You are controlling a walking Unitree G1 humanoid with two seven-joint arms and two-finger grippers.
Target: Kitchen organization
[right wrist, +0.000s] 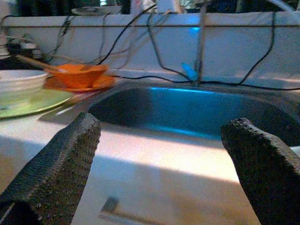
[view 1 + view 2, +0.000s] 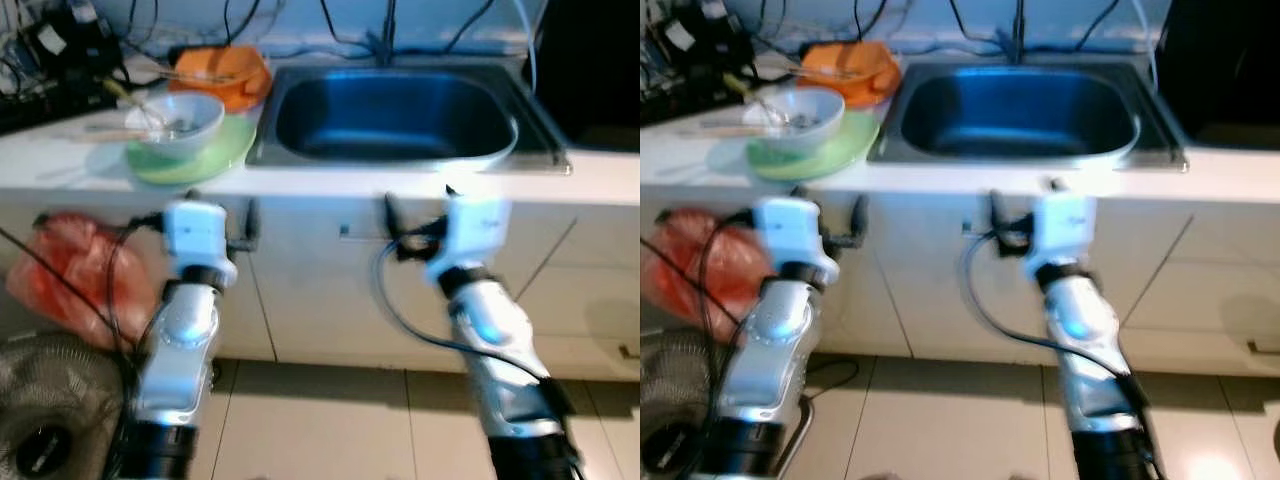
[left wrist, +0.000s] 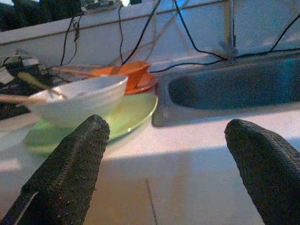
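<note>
My left pincer [image 3: 164,159] and right pincer [image 1: 159,154] are wide open and hold nothing. The white bowl [image 2: 178,122] on the green plate [image 2: 225,150] waits beside the steel sink [image 2: 400,150]. Nothing looks tidied yet.

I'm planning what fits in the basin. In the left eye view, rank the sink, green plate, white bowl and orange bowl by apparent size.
1. Sink
2. Green plate
3. White bowl and orange bowl: they look alike, and the orange one sits farther back, so I won't rank them.
</note>
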